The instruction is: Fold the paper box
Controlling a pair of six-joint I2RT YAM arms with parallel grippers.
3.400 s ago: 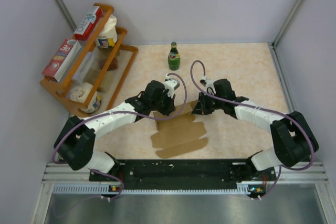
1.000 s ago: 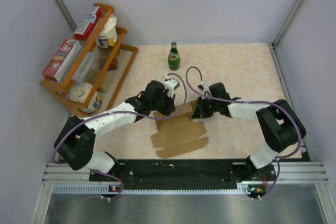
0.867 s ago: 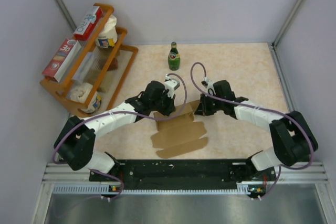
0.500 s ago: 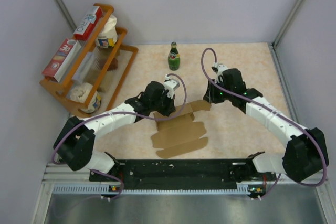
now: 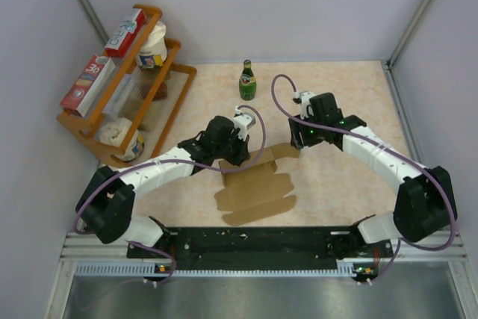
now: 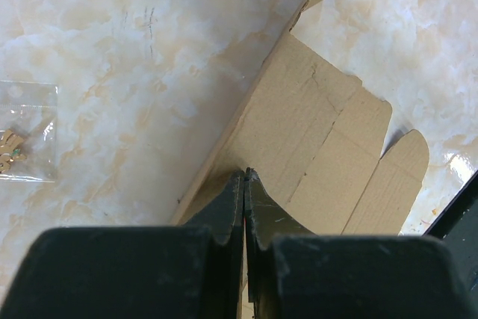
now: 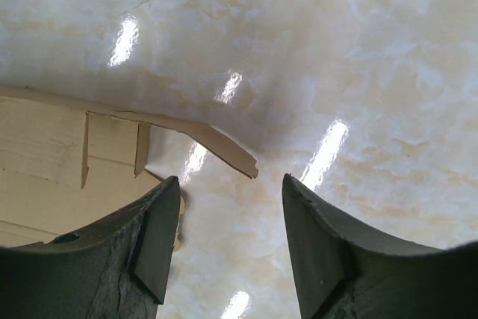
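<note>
The paper box (image 5: 254, 188) is a flat brown die-cut sheet lying between the arms. Its back strip and right end flap (image 5: 286, 150) stand lifted off the table. My left gripper (image 5: 237, 156) is shut. In the left wrist view its tips (image 6: 246, 175) press on the cardboard (image 6: 314, 132) beside the raised back edge. My right gripper (image 5: 299, 140) hovers just beyond the flap's right end. It is open and nothing is between its fingers (image 7: 231, 181). The flap's tip (image 7: 228, 155) shows just ahead of them.
A green bottle (image 5: 247, 80) stands at the back centre. A wooden rack (image 5: 127, 87) with red-and-white boxes and cups leans at the left. A small clear bag (image 6: 26, 151) lies on the marbled table (image 5: 351, 95) to the left of the sheet.
My right gripper has opened, let go of the right end flap and drawn back and to the right. The flap stays lifted. The left gripper has not moved.
</note>
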